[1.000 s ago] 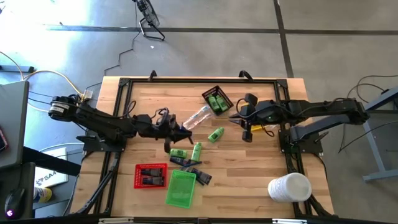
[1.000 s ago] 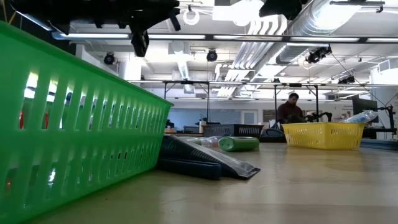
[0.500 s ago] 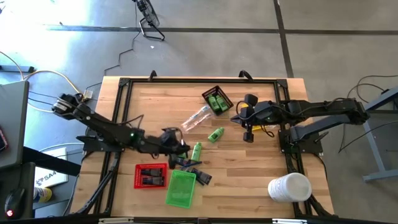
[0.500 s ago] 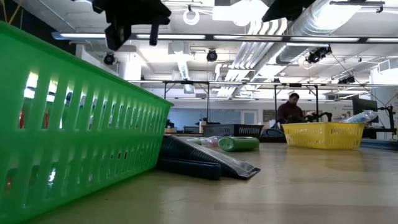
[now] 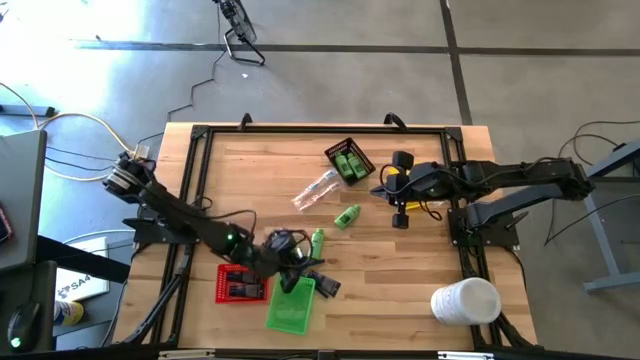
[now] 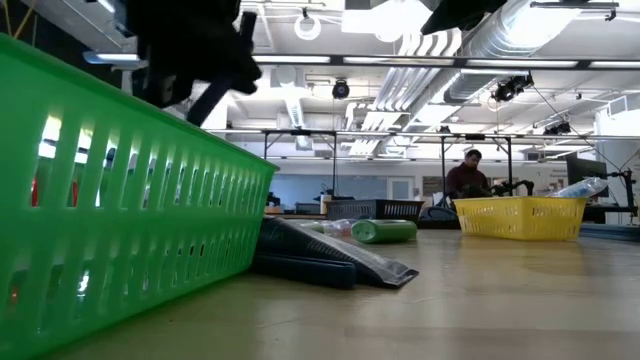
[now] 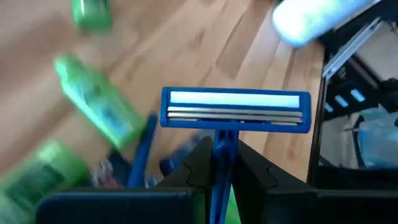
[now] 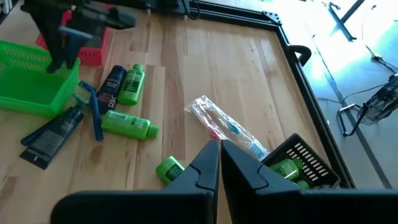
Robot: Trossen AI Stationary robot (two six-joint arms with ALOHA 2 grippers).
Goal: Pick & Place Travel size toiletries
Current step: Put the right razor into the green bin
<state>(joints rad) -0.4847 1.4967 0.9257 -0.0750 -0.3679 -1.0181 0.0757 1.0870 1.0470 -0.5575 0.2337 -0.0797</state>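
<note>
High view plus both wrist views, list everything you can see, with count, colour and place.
table: one, light wood, under everything
green bottles: three loose, mid-table; more in the black tray
wrapped toothbrush: one, clear, mid-table
dark tube: one, beside the green tray
dark bottle: one, beside a green bottle
blue-handled stick: one, by the dark tube
black tray: one, far side
green tray: one, near edge
red tray: one, beside the green tray
yellow tray: one, right side
white cylinder: one, near right corner
left gripper: shut on a blue razor, over the green tray
right gripper: shut, holding nothing
</note>
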